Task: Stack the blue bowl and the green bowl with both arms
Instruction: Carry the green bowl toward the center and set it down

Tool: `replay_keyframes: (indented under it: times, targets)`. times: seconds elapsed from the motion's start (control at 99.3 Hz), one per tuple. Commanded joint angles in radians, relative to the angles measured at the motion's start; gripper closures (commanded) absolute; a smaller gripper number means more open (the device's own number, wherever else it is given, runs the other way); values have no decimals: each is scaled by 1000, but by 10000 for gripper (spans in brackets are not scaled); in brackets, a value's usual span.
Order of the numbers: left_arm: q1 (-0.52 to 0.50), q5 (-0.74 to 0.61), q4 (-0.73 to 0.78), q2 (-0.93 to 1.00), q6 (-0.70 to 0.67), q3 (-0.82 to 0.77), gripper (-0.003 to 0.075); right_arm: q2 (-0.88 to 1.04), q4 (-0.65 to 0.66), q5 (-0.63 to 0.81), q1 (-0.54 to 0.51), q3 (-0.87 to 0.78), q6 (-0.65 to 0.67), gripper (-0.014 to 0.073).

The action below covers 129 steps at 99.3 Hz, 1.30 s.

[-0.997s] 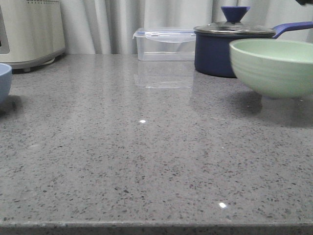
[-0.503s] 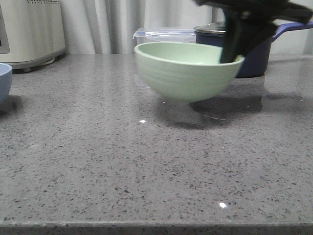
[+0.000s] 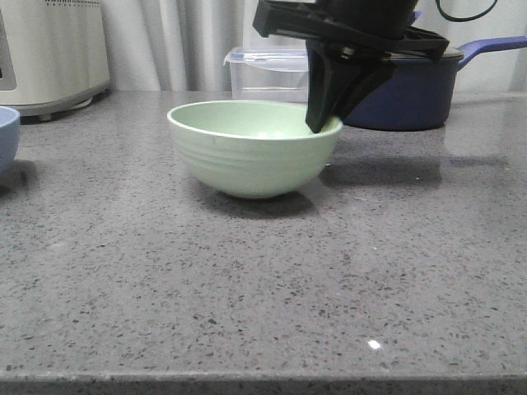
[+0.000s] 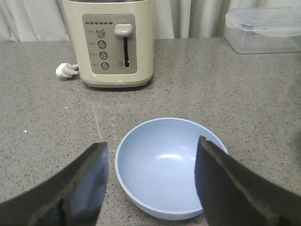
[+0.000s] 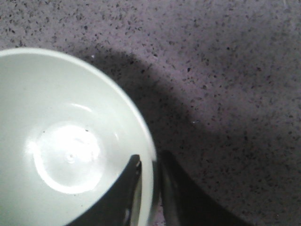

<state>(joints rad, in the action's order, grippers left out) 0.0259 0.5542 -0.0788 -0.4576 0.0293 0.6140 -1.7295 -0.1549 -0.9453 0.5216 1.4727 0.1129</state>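
The green bowl point(image 3: 251, 148) sits on the grey counter near the middle. My right gripper point(image 3: 323, 123) is opening at its right rim, one finger inside and one outside. In the right wrist view the green bowl point(image 5: 61, 141) fills the left side with the gripper point(image 5: 150, 162) opening around its rim. The blue bowl point(image 3: 6, 136) shows only as a sliver at the front view's left edge. In the left wrist view the blue bowl point(image 4: 167, 165) stands upright on the counter, and my left gripper point(image 4: 150, 155) hangs open above it, one finger either side, not touching.
A cream toaster point(image 4: 110, 42) stands behind the blue bowl, also at the far left point(image 3: 49, 53). A clear lidded box point(image 3: 268, 74) and a dark navy saucepan point(image 3: 412, 86) stand at the back of the grey stone counter point(image 3: 247, 280).
My right gripper has carried the green bowl leftward from the right edge toward the middle and lowered it to the counter. The blue bowl has not moved.
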Motion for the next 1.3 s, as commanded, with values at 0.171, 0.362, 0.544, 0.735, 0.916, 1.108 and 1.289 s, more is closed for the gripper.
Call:
replay_keyframes:
  times: [0.171, 0.362, 0.544, 0.735, 0.916, 1.108, 1.289]
  targets:
    - [0, -79, -3, -14, -10, 34, 311, 60, -9, 41, -1, 35, -8, 350]
    - [0, -79, -3, -14, -10, 34, 311, 132, -7, 48, -1, 5, -8, 350]
    - [0, -79, -3, -14, -10, 34, 311, 225, -7, 84, -1, -81, -8, 351]
    - [0, -79, -3, -14, -10, 34, 311, 299, -9, 92, -1, -191, -8, 404]
    - [0, -79, -3, -14, -10, 34, 311, 321, -41, 128, -1, -274, -8, 608]
    - [0, -79, -3, -14, -10, 34, 311, 321, -44, 211, 40, -354, -16, 673]
    - [0, -79, -3, -14, -10, 34, 311, 309, -47, 265, 67, -392, -16, 673]
